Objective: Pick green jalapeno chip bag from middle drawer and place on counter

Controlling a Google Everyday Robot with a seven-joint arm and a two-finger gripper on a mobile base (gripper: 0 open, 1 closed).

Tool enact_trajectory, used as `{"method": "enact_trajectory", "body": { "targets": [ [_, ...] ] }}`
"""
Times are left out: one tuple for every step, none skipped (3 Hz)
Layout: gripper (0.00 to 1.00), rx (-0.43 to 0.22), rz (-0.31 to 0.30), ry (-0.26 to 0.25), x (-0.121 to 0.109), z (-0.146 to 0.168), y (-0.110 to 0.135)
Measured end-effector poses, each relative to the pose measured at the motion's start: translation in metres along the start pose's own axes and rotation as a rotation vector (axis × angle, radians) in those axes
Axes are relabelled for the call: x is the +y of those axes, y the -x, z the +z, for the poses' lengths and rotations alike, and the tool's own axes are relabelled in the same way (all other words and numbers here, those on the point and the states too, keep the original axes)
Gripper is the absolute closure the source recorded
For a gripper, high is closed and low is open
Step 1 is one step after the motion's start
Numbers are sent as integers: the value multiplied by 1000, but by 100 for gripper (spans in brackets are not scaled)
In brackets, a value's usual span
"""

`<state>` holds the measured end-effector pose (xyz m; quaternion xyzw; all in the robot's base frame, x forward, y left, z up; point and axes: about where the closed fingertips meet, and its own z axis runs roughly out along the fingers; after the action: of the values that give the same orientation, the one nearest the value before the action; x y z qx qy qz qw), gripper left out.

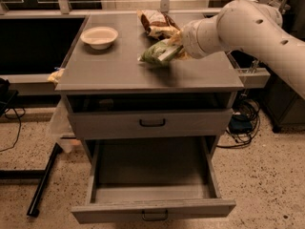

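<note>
The green jalapeno chip bag (155, 53) is glossy green with a pale edge. My gripper (170, 51) is opening and letting go of it just above the grey counter (114, 70), right of centre. The white arm reaches in from the right. The middle drawer (152, 180) is pulled wide open below the counter and is empty inside. Its low front panel with a small black handle (155, 216) faces me.
A white bowl (99, 36) sits at the counter's back left. A larger brown-and-cream snack bag (156, 24) lies at the back centre, just behind the green bag. The upper drawer (151, 123) is slightly open. Cables lie on the floor at right.
</note>
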<state>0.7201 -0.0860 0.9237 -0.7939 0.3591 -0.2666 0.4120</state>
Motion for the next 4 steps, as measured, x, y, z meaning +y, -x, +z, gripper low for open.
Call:
{"method": "enact_trajectory", "body": {
  "targets": [
    [57,0,0,0,0,0,0],
    [36,0,0,0,0,0,0],
    [11,0,0,0,0,0,0],
    [0,0,0,0,0,0,0]
  ]
}}
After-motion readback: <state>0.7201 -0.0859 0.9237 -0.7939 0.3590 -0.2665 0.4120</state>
